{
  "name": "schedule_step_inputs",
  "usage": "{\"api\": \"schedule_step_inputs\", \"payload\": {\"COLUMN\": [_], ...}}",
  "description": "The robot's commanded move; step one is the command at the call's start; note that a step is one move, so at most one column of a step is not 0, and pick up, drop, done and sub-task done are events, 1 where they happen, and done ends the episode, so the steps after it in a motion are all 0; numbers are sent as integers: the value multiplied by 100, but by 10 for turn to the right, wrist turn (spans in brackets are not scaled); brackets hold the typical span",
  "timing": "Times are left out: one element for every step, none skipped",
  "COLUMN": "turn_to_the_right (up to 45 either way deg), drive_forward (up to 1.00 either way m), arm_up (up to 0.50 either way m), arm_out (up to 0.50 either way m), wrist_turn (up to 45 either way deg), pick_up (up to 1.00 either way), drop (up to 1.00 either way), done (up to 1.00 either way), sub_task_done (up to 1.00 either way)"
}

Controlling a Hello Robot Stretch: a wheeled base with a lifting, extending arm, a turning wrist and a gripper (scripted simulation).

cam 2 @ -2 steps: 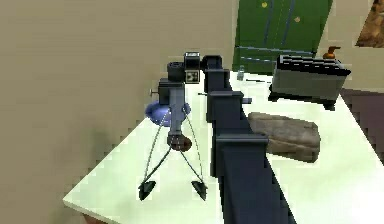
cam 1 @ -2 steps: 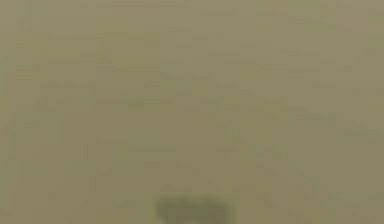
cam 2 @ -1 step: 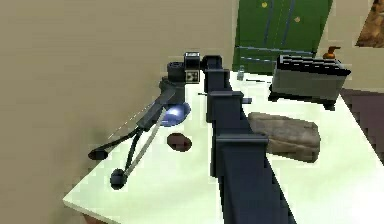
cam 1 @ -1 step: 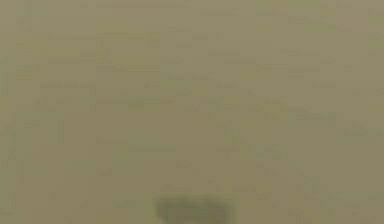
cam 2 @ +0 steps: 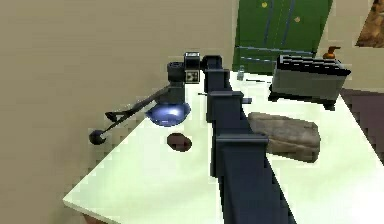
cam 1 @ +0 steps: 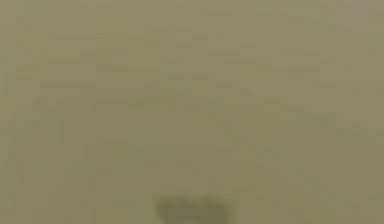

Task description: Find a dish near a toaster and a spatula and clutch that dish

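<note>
So the blue dish [cam 2: 168, 112] sits on the pale table [cam 2: 130, 175], toward the arm side view's left. The gripper's long dark fingers reach out just beside it and the toaster [cam 2: 309, 78] stands across the table near the far right corner, so I'd say this is the dish the task wants. The arm [cam 2: 238, 150] reaches out over the table and the gripper [cam 2: 178, 85] sits right by the dish's far rim. I honestly can't tell how the fingers are set, or whether they've got anything, since the dish lies on the table right at them. To do the grab well, I'd get the fingers onto the rim. Then I'd lift straight up before pulling the arm back, because the little dark round thing [cam 2: 180, 141] and the brown loaf [cam 2: 285, 135] sit close to the arm's path. The forward view has a plain tan wall [cam 1: 190, 100], so no help there. As for writing, I can't make out any brand or label on the toaster or the dish. The white squares [cam 2: 190, 60] by the gripper carry black marks, but nothing that reads as words.
</note>
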Motion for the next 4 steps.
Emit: {"api": "schedule_step_inputs", "payload": {"turn_to_the_right": [0, 0, 0, 0], "drive_forward": [0, 0, 0, 0], "arm_up": [0, 0, -10, 0], "arm_out": [0, 0, 0, 0], "wrist_turn": [450, 270, 0, 0], "pick_up": [0, 0, 0, 100], "drop": [0, 0, 0, 0], "done": [0, 0, 0, 0], "sub_task_done": [0, 0, 0, 0]}}
